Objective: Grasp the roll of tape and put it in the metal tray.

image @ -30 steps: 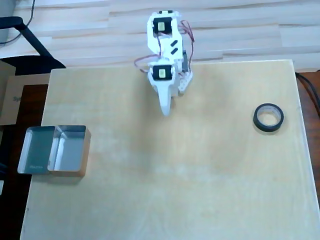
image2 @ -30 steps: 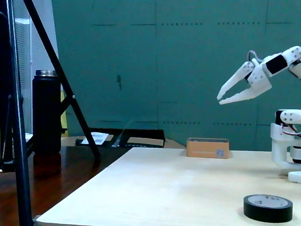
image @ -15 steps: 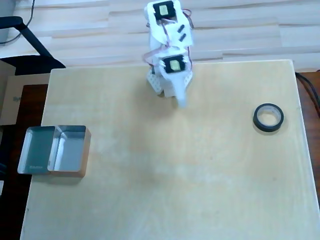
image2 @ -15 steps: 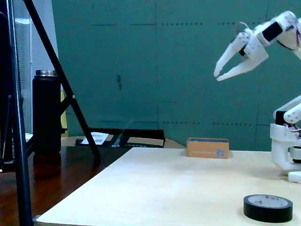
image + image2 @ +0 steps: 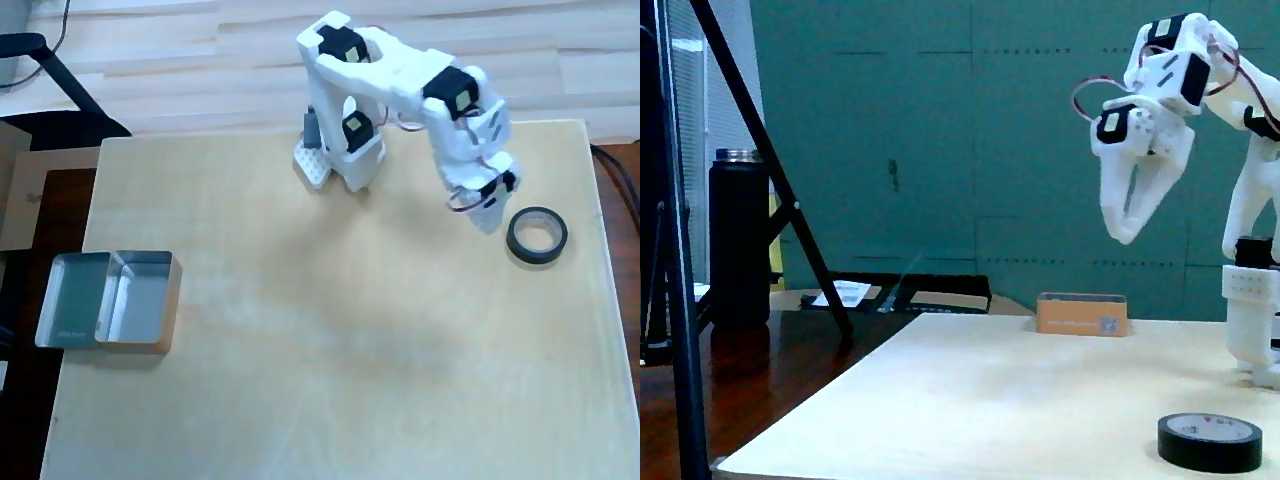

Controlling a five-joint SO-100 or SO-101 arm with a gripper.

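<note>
Overhead, white arm [image 5: 400, 90] bent toward the right edge of the pale wooden table [image 5: 330, 380], claw [image 5: 487, 218] pointing down just left of the roll of tape [image 5: 537, 236], not touching it. From the side in the fixed view, claw [image 5: 1124, 236] hanging well above the tabletop, tips drawn close to a point with only a thin slot higher between the fingers; cannot tell for sure whether fully closed, nothing gripped. Tape [image 5: 1210, 442] flat on the table near the front right corner of that view. Metal tray [image 5: 108, 301] far off at the left edge overhead, both compartments holding nothing. Black bottle [image 5: 739, 238] and small cardboard box [image 5: 1081, 314] in the background.
</note>
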